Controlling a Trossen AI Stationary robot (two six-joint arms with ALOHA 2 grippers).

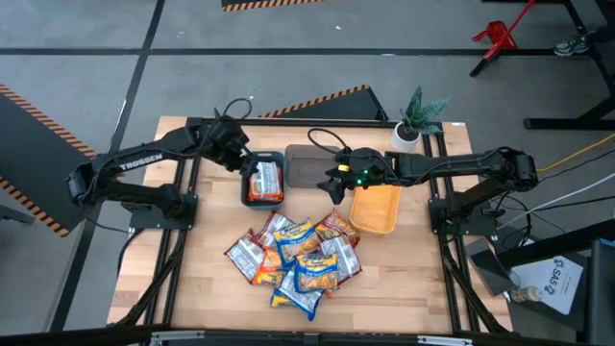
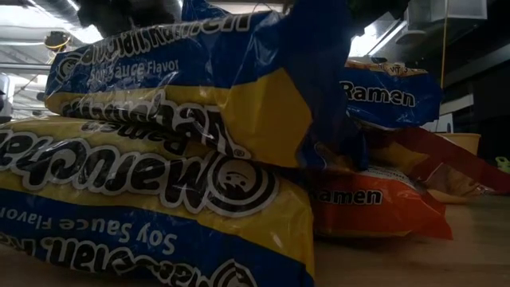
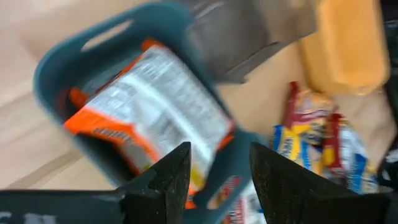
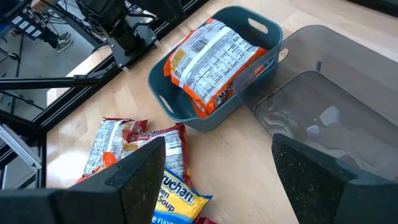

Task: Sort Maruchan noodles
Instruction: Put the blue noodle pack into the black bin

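Several Maruchan noodle packets (image 1: 298,255) lie heaped on the table's near middle; in the low view a yellow-and-blue one (image 2: 159,183) fills the front, lying on the table with others on top. An orange packet (image 4: 214,59) lies label-down in the teal tray (image 1: 246,188). My left gripper (image 3: 217,168) hangs open and empty above that tray's far-left end (image 3: 62,68). My right gripper (image 4: 217,174) is wide open and empty, hovering over the grey tray's right end, beside the orange tray (image 1: 377,207).
The teal, grey (image 1: 307,165) and orange trays stand in a row across the table's middle. A small potted plant (image 1: 418,120) is at the far right corner. Bare wood (image 1: 202,269) shows left of the pile and at the near right.
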